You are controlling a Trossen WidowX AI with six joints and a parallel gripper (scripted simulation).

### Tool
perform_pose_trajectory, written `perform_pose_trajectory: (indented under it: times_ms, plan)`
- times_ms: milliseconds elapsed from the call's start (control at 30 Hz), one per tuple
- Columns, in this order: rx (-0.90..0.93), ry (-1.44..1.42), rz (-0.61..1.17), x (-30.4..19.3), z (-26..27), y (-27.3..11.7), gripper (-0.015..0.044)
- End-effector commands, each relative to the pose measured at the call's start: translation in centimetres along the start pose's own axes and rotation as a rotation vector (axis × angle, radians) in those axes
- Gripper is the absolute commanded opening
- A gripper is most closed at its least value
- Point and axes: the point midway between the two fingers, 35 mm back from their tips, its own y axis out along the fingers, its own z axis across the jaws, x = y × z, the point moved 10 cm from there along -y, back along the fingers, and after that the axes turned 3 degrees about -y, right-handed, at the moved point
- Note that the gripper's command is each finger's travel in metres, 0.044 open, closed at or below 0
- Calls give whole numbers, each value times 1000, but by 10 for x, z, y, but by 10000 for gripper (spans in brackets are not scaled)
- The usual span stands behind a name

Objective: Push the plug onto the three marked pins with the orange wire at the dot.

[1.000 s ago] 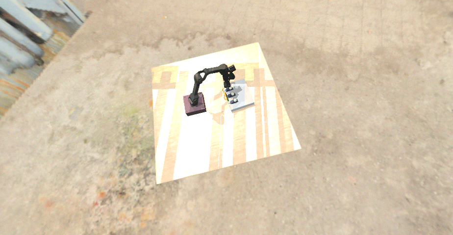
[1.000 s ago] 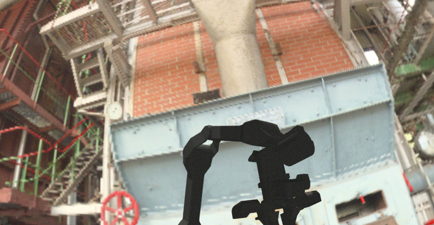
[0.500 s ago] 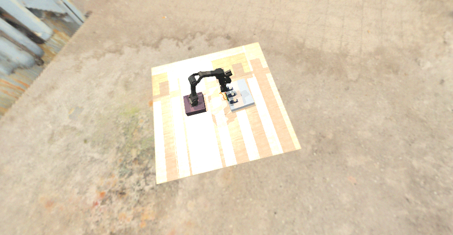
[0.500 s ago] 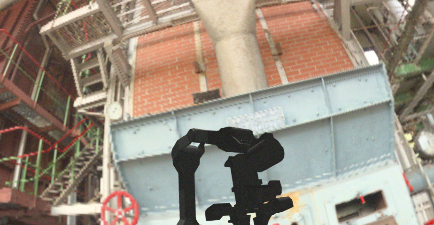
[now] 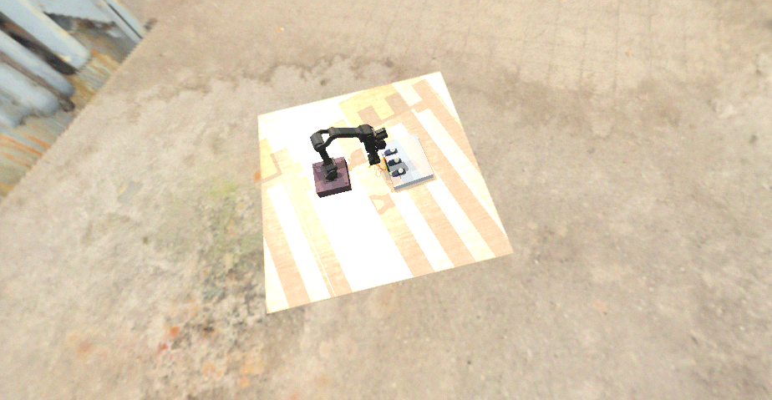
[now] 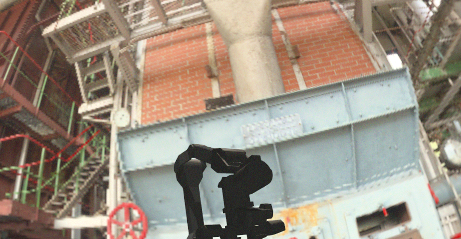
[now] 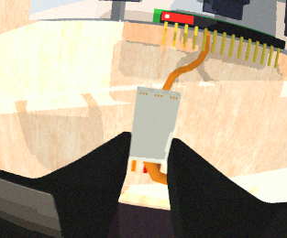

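Top view: the surface (image 5: 356, 235) carries a dark base (image 5: 340, 185) nearer its left edge and the pale holder (image 5: 414, 159) between middle and right edge, three dark servos (image 5: 394, 161) on it. The black arm (image 5: 345, 132) (image 6: 192, 198) arches across; its end effector (image 5: 374, 162) (image 6: 240, 233) (image 7: 149, 142) hangs by the holder's left edge.

Exterior: arm bent, end effector cut by the lower border; grip unreadable here.

Wrist: end effector clamped on the grey plug (image 7: 154, 121), holed end toward the gold pins (image 7: 223, 45), well apart from them. Red band (image 7: 179, 18), white dot at its left end. Orange wire (image 7: 186, 69) reaches up beyond the plug toward the pin row.
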Motion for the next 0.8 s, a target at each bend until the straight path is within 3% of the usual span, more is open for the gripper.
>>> perform_pose_trajectory:
  times_ms: [0, 433, 767]
  plan:
    - [-3, -19, -5, -16, -6, 3, 0]
    - [-4, -26, -4, -22, -8, 43, 0]
    - [-4, -26, -6, -4, -8, 44, 0]
